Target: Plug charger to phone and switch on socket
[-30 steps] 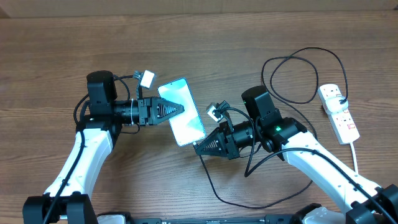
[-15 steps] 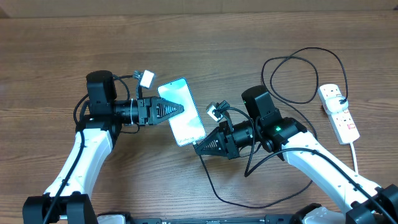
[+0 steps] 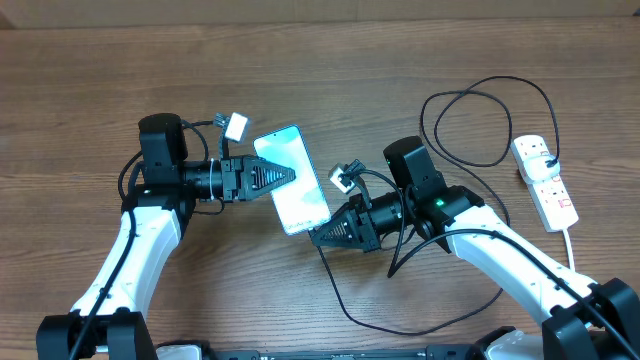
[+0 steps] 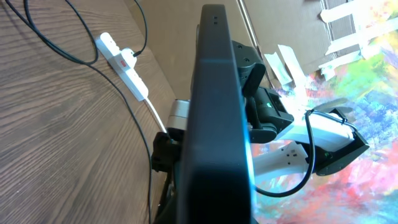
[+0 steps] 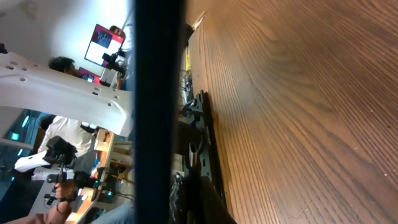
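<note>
In the overhead view my left gripper (image 3: 288,176) is shut on the phone (image 3: 296,190) and holds it tilted above the table, its light screen up. My right gripper (image 3: 316,235) is shut at the phone's near end. The black charger cable (image 3: 340,296) leaves its tip, loops over the table and runs to the white socket strip (image 3: 545,182) at the right. The connector itself is hidden between fingers and phone. The left wrist view shows the phone (image 4: 214,118) edge-on, with the socket strip (image 4: 124,59) beyond it. The right wrist view shows the phone's dark edge (image 5: 158,93).
A wide loop of black cable (image 3: 478,122) lies on the wooden table left of the socket strip. The strip's thick white cord (image 3: 573,245) runs toward the front edge. Both arms meet at the table's middle.
My right arm has shifted slightly left, pressing its gripper a little closer to the phone's near end. The left arm and phone have not moved.
</note>
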